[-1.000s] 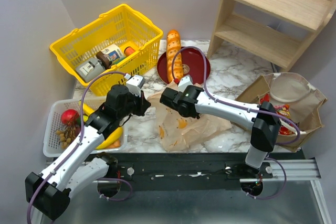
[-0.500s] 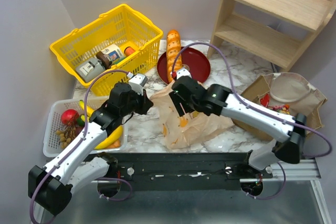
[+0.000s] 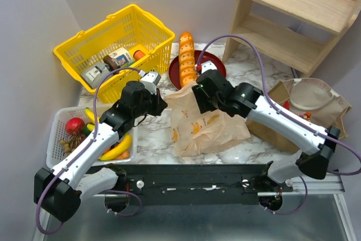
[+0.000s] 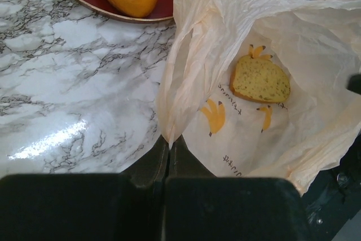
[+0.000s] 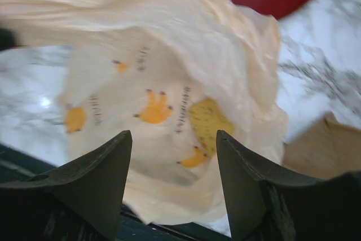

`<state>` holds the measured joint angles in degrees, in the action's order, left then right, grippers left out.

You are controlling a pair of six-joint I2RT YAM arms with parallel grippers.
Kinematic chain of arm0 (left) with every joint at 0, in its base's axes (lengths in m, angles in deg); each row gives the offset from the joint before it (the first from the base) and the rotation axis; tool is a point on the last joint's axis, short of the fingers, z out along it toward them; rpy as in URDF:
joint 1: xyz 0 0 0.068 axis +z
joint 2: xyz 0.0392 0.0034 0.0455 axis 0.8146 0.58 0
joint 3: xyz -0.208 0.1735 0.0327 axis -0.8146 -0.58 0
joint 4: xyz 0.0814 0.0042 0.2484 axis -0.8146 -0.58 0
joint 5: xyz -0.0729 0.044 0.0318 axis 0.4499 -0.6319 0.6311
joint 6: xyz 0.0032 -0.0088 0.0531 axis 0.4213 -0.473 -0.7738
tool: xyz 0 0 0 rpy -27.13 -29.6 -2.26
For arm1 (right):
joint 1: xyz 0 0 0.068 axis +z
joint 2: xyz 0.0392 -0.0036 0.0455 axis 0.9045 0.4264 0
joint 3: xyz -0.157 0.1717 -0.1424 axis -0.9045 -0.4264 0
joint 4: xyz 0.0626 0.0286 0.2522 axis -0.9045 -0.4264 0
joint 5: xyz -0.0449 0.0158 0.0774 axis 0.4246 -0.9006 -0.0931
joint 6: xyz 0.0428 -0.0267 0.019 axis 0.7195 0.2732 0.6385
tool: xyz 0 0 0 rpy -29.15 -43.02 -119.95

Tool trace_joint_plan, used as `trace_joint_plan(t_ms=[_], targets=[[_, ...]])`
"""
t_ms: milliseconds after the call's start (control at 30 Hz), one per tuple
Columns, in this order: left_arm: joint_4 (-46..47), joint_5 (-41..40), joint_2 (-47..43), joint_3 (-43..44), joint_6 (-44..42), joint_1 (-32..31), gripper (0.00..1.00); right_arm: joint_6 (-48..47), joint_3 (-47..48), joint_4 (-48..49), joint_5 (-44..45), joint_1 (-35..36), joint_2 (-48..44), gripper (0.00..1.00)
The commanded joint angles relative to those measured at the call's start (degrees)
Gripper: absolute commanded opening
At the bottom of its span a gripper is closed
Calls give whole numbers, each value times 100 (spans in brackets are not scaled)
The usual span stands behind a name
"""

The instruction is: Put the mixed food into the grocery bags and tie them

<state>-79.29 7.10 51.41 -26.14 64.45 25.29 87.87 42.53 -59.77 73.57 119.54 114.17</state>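
Currently thin plastic bag (image 3: 203, 131), bread slice inside, sits near front edge of worktop (image 3: 151, 139); left claw (image 4: 169, 142) clenched on its rim, right claw (image 5: 172, 139) spread empty above; film looks limp, slippery, best pinched at bunched rim.

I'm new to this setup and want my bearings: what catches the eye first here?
The crinkly tan plastic bag mid-table stands out, its edge pinched by the shut left gripper, with the open right gripper hovering above it. A small yellowish slice of bread lies inside it. At the back left stands a bright yellow basket.
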Motion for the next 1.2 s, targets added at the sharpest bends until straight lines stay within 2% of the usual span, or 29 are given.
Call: trace_joint_plan(t_ms=[0, 133, 233, 333, 367, 400, 467, 500, 533, 600, 633, 700, 733, 800, 900, 933, 1000, 1167], targets=[[-126, -296, 28, 208, -3, 34, 0, 253, -122, -797, 1011, -424, 179, 69], [-249, -437, 80, 270, -12, 34, 0, 42, -351, -342, 757, -504, 20, 68], [-267, -516, 63, 287, -3, 34, 0, -55, -632, -60, 528, -635, -33, 59], [-363, -744, -7, 322, 41, 34, 0, -151, -816, 72, 510, -741, -76, 59], [-424, -823, -16, 358, 49, 34, 3, -213, -826, 108, 493, -732, -103, 61], [-564, -911, -25, 393, 41, 34, 17, -300, -826, 169, 406, -741, -207, 63], [-714, -1191, -34, 489, 58, 34, 33, -485, -808, 319, 378, -759, -322, 68], [-811, -1254, -43, 533, 67, 34, 57, -555, -799, 362, 352, -811, -366, 70], [-873, -1376, -60, 603, 93, 34, 67, -687, -808, 476, 300, -864, -419, 69], [-1065, -1500, -130, 691, 216, 34, 87, -819, -948, 652, -67, -1100, -446, 63], [-1145, -1570, -165, 770, 251, 43, 90, -907, -1010, 723, -200, -1162, -454, 54], [-1512, -1991, -358, 850, 409, 43, 98, -960, -1142, 881, -438, -1268, -472, 44], [-1654, -2236, -429, 894, 514, 51, 99, -1013, -1168, 968, -483, -1286, -463, 35], [-2153, -2876, -639, 929, 743, 113, 99, -1031, -1238, 1031, -597, -1295, -481, 33], [-2926, -3737, -946, 947, 1567, 402, 99, -1092, -1318, 1206, -772, -1339, -533, 32], [-3069, -3889, -1044, 860, 1979, 499, 99, -1110, -1327, 1268, -817, -1347, -542, 32], [-3272, -4145, -1368, 710, 2263, 911, 99, -1136, -1318, 1303, -922, -1365, -551, 32], [-3185, -4155, -1686, 261, 2379, 1939, 99, -1180, -1283, 1444, -1142, -1374, -595, 32]])
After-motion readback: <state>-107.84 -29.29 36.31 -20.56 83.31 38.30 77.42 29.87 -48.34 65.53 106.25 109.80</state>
